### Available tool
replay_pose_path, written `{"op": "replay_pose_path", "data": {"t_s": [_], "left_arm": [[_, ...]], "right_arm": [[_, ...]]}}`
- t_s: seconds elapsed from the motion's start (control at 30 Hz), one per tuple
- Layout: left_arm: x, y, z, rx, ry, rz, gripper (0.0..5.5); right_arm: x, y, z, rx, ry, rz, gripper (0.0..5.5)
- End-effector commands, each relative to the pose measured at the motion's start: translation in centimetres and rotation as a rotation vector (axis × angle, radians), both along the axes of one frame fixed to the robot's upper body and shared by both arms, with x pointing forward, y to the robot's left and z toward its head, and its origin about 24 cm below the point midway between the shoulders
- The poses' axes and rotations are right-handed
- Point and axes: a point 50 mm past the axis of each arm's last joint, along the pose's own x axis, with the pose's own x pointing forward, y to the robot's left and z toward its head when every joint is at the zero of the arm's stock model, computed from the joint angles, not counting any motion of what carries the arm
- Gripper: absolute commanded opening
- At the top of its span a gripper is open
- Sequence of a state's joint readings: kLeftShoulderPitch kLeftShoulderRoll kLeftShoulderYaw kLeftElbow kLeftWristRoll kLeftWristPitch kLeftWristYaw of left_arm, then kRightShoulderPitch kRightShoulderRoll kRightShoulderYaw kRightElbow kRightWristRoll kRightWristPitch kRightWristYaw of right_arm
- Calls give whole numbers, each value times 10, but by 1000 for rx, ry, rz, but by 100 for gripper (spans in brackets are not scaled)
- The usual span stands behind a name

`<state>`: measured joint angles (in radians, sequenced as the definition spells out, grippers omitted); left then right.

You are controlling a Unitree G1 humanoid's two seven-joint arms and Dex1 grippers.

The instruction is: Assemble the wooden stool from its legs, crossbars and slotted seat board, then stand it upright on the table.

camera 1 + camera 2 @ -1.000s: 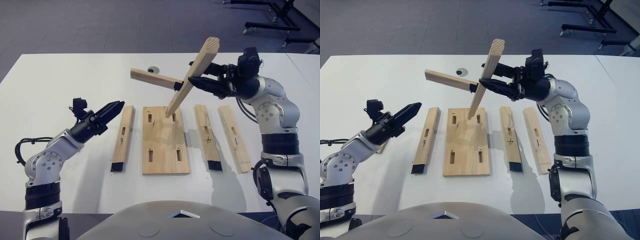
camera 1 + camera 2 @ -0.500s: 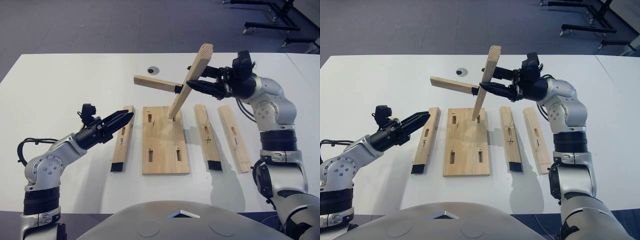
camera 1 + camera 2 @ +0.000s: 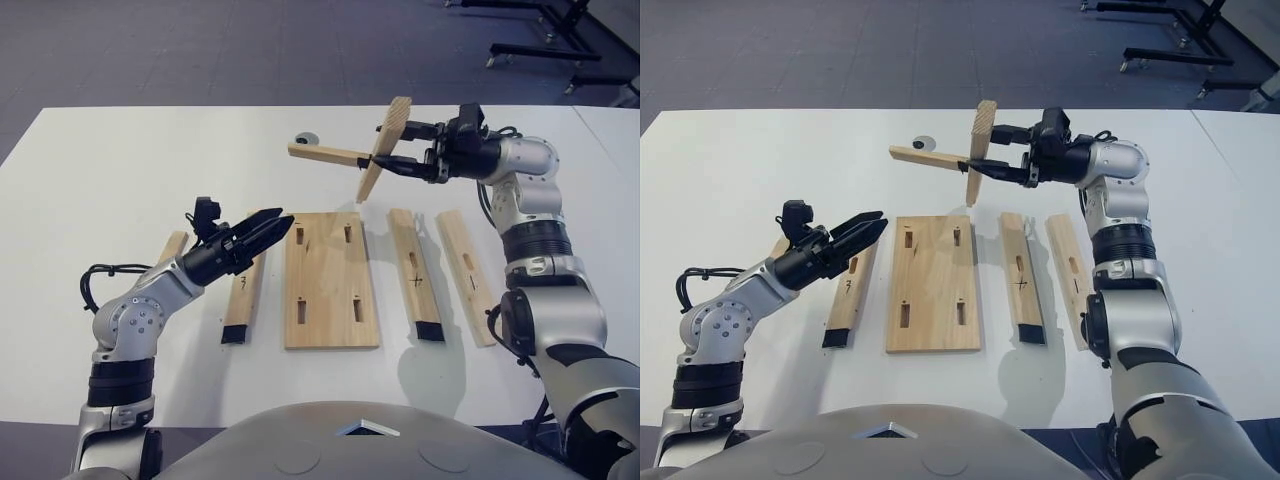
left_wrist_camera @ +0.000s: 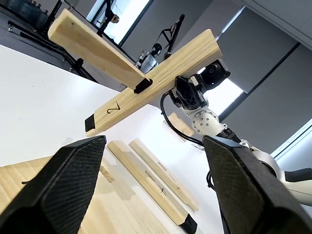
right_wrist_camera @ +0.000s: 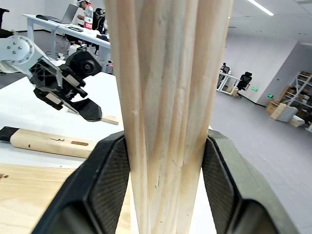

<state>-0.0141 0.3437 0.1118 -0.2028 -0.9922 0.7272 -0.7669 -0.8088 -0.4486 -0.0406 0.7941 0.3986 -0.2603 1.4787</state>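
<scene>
While the left hand (image 3: 272,222) hovers, fingers spread wide, over the loose leg (image 3: 243,285), the seat board (image 3: 330,290) beside it lies flat on the bench (image 3: 120,160), long axis running away from the robot. Up beyond its far edge, the right hand (image 3: 393,150) clamps the tilted leg (image 3: 385,135), crossbar (image 3: 325,153) jutting leftward. Its lower end points down towards the far-right slot (image 3: 347,233), so I'd say the right arm is nearer.

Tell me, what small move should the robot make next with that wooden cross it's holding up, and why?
Probably lower it. The right gripper holds the leg, crossbar attached, in the air beyond the seat board, whose four slots lie empty. The far right slot sits nearest the leg's lower end.
</scene>
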Motion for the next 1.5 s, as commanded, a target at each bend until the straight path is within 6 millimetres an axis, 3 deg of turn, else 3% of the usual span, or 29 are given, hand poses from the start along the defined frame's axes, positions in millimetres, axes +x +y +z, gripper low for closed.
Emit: {"op": "replay_pose_path", "data": {"t_s": [0.03, 0.27, 1.27, 1.5], "left_arm": [[3, -2, -5, -3, -2, 10, 362], [8, -5, -6, -16, -17, -2, 362], [13, -7, 2, -11, -29, -70, 362], [19, -4, 4, -1, -36, -90, 362]], "right_arm": [[10, 0, 25, 45, -4, 38, 208], [16, 13, 25, -43, -8, 115, 208], [25, 28, 39, -32, 241, 202, 208], [21, 31, 23, -57, 310, 229, 208]]}}
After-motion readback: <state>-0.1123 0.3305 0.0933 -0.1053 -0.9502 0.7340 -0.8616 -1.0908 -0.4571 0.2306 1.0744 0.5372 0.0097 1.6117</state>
